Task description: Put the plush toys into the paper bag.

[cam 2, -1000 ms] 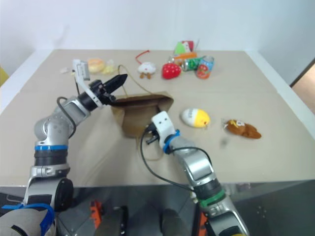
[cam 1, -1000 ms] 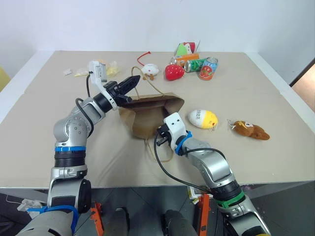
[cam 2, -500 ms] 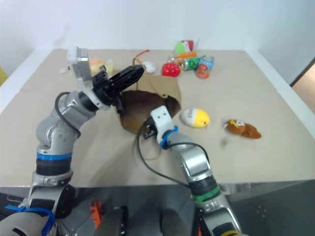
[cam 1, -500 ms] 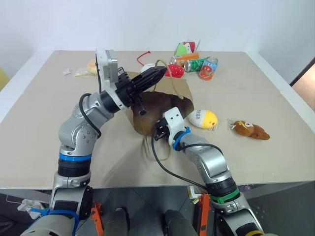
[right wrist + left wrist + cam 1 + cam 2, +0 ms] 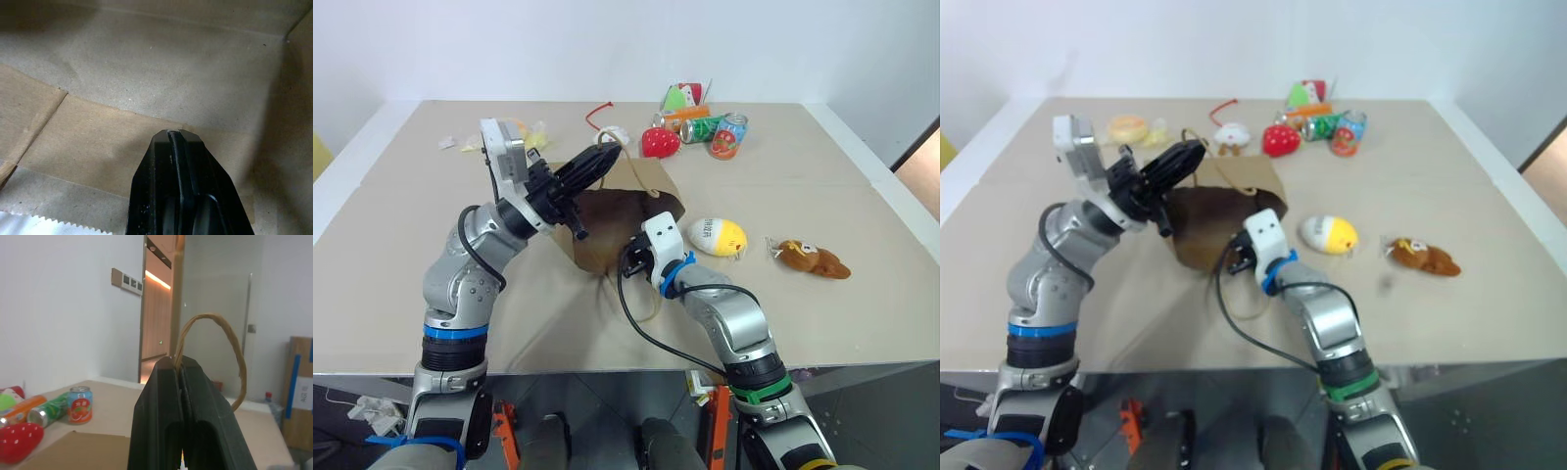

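Left hand (image 5: 603, 162) clamped on paper bag (image 5: 626, 215) handle, lifting brown kraft mouth open at tabletop (image 5: 822, 196) centre. Egg plush (image 5: 717, 236) and brown plush (image 5: 811, 259) lie at bag's 3 o'clock. Right wrist view: right hand (image 5: 174, 134) closed, fingertips pressed against bag's inner paper.

I've got the plain brown paper bag (image 5: 622, 211) mid-table (image 5: 401, 255), which is beige. Right of the bag, an egg plush (image 5: 717, 236), white with a yellow end, then a brown animal plush (image 5: 811, 259), pale-faced. Behind the bag, a red strawberry (image 5: 659, 143).
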Controlling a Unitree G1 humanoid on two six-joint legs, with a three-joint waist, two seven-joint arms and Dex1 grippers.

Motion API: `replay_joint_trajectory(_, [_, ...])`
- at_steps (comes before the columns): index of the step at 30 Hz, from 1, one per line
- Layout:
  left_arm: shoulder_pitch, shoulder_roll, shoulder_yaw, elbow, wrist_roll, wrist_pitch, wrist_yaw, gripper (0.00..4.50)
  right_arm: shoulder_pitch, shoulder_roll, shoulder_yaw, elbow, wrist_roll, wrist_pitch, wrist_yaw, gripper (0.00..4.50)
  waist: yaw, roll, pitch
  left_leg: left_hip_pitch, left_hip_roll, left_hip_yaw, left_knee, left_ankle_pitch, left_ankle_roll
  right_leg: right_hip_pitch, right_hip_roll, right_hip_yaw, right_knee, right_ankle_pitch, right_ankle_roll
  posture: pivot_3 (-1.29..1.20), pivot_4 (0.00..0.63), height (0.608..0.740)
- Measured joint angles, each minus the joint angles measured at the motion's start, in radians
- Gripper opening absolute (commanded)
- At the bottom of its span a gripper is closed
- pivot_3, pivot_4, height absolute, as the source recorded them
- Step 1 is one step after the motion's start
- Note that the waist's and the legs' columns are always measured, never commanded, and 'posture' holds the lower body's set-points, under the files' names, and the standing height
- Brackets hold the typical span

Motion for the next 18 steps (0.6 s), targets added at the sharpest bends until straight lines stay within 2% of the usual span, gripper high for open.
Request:
replay_joint_trajectory(4, [0.030,-0.008,-0.012,0.134,0.098,-0.110,0.005,0.00,0.002,0.021,-0.037,-0.008,0.044,0.007,0.022,0.05,0.000,0.000,0.000,0.000,0.000,0.000,0.000,0.000,0.000,0.000,0.000,0.000,0.000,0.000,0.000,0.00,0.150,0.740])
replay_joint_trajectory(9, [0.024,-0.027,-0.012,0.267,0.183,-0.247,0.025,0.00,0.046,0.012,-0.070,-0.159,0.175,0.050,0.123,0.05,0.002,0.000,0.000,-0.001,0.000,0.000,0.000,0.000,0.000,0.000,0.000,0.000,0.000,0.000,0.000,0.00,0.150,0.740])
replay_joint_trajectory(15, [0.001,-0.049,-0.008,0.344,0.228,-0.352,0.047,0.00,0.133,-0.107,-0.106,-0.370,0.346,0.123,0.249,0.05,0.003,0.000,0.000,-0.002,0.000,-0.001,0.000,0.000,0.000,0.000,-0.001,-0.001,-0.001,0.000,0.000,0.00,0.150,0.740])
replay_joint_trajectory(18, [-0.011,-0.052,-0.005,0.344,0.224,-0.352,0.053,0.00,0.156,-0.176,-0.206,-0.400,0.385,0.143,0.250,1.10,0.003,0.000,0.000,-0.001,-0.001,-0.001,0.000,0.001,0.001,0.000,-0.001,-0.001,-0.001,0.001,0.001,0.00,0.150,0.740])
